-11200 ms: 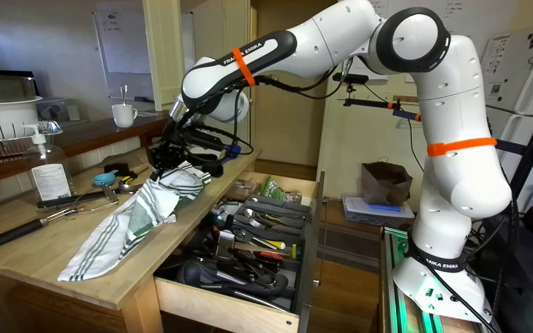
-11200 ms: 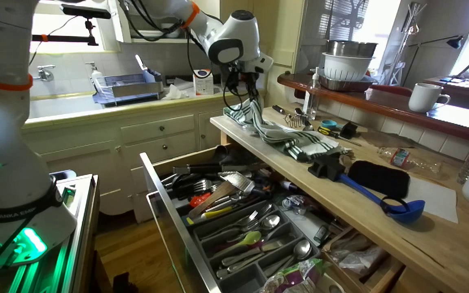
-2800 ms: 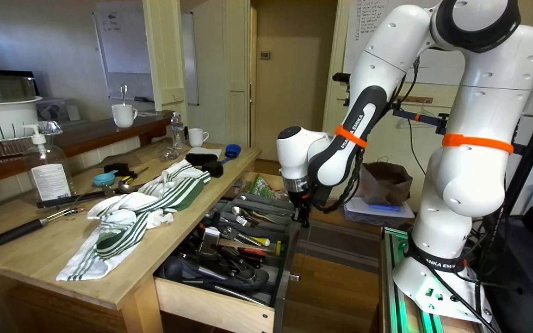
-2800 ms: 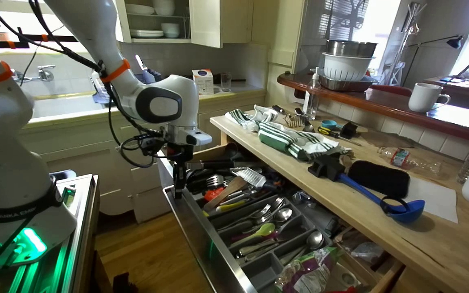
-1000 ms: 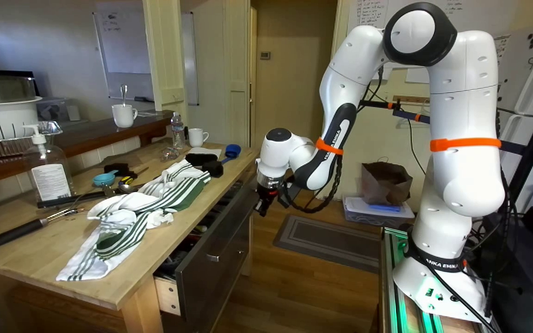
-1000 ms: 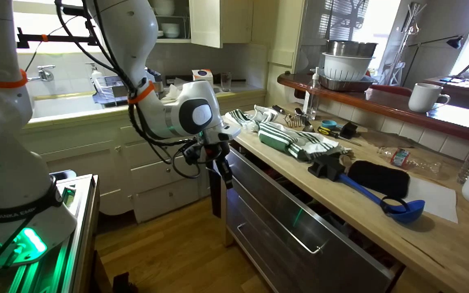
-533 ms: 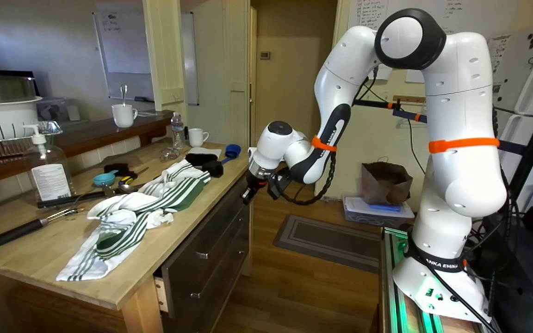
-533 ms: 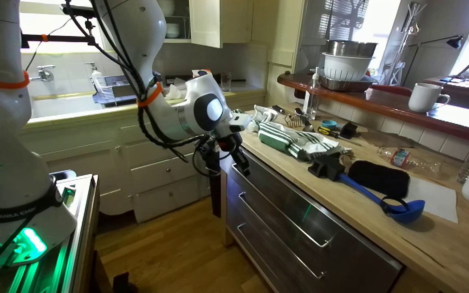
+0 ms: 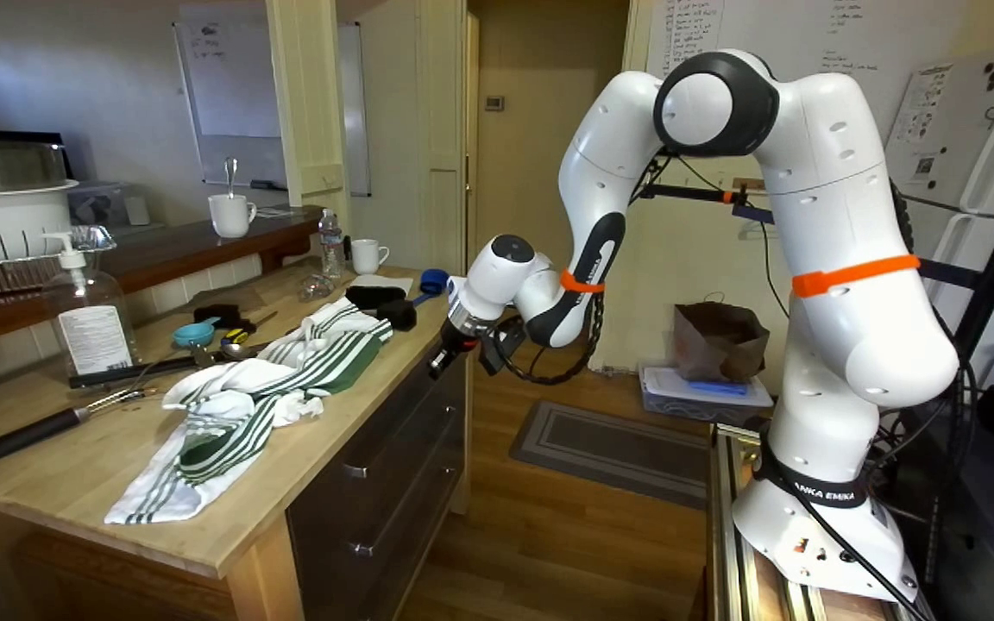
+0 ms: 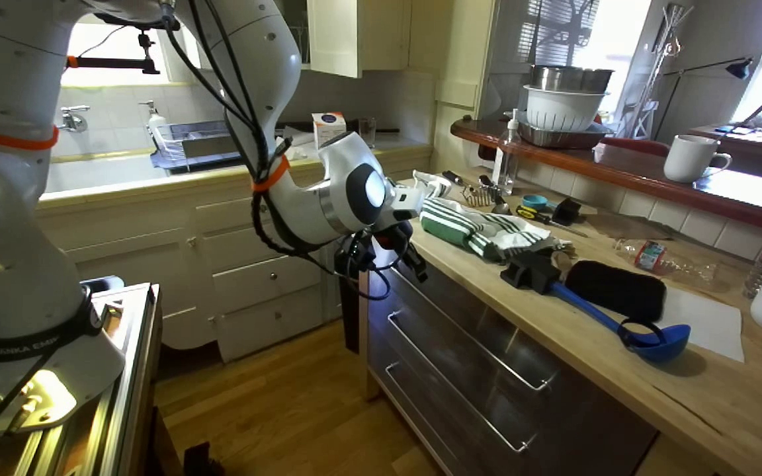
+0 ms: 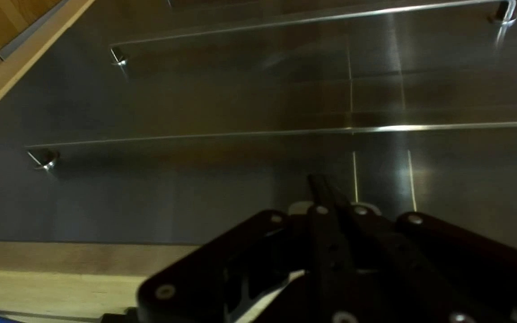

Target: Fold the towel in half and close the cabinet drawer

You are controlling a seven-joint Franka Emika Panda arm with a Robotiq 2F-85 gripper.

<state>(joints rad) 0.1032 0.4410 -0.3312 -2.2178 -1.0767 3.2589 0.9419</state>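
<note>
Kitchen counter (image 9: 57,466) in an exterior view: a crumpled, green-striped white towel (image 9: 247,410) lies on top at eight o'clock; at seven, the cabinet drawer (image 9: 329,500) is closed, the clenched claw (image 9: 437,367) near its front

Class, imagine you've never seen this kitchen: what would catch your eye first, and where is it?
Probably the big white robot arm, arching across the right half of an exterior view. Next, perhaps, the green-striped towel, lying rumpled on the wooden counter. Then the end effector, fingers together, at the dark front of the top cabinet drawer, which looks shut.
</note>
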